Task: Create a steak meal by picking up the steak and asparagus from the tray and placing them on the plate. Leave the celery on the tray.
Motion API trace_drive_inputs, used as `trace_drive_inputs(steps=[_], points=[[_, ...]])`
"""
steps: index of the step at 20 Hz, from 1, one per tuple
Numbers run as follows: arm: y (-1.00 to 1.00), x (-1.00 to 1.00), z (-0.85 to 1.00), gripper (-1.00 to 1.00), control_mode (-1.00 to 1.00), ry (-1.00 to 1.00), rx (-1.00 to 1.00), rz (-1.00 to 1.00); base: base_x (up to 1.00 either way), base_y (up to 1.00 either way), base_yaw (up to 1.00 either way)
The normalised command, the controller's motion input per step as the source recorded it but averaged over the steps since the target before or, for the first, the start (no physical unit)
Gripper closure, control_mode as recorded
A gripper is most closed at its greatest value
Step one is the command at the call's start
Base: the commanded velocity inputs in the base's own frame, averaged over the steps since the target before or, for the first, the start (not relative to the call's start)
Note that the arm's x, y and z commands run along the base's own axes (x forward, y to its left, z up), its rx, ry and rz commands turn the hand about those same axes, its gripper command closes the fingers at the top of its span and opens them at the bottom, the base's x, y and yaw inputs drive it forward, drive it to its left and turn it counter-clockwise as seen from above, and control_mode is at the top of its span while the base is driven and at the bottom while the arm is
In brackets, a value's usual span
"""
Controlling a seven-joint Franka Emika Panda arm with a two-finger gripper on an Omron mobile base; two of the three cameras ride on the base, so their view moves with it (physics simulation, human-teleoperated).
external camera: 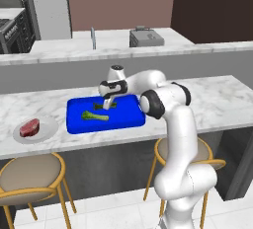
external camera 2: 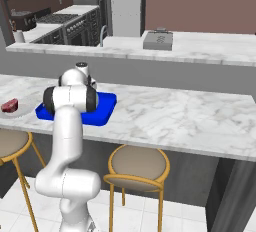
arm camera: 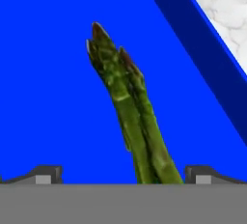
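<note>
Claw spread wide, released, its two dark tips straddling the asparagus — knobbly dark green spears lying between them on the glossy blue tray. Just beside it sits the brighter celery. Well off to the claw's side, the red steak rests on the round pale plate.

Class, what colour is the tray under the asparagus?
Bright blue tray, clearest in the hand view.

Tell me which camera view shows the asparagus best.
The hand view: the asparagus lies close up on the blue tray, tips plain. In the left base view it is a dark bit under the gripper. The right base view hides it behind the arm.
</note>
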Motion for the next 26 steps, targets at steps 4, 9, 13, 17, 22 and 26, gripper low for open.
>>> trace_drive_inputs(steps=[4, 9, 13, 17, 22, 26], points=[[0.04, 0.33, -0.23, -1.0, -1.0, 0.0, -0.01, 0.04, 0.0, 0.0, 0.0], [0.0, 0.35, -0.18, -1.0, -1.0, 0.0, 0.0, 0.04, 0.0, 0.0, 0.0], [0.03, 0.34, -0.22, -1.0, -1.0, 0.0, 0.0, 0.04, 0.0, 0.0, 0.0], [0.04, 0.29, -0.28, -1.0, -1.0, 0.0, -0.01, 0.04, 0.0, 0.0, 0.0], [0.09, 0.19, -0.33, 1.0, -1.0, 0.01, -0.02, 0.04, 0.0, 0.0, 0.0], [0.0, 0.0, -0.07, 1.0, -1.0, 0.0, 0.0, 0.01, 0.0, 0.0, 0.0]])
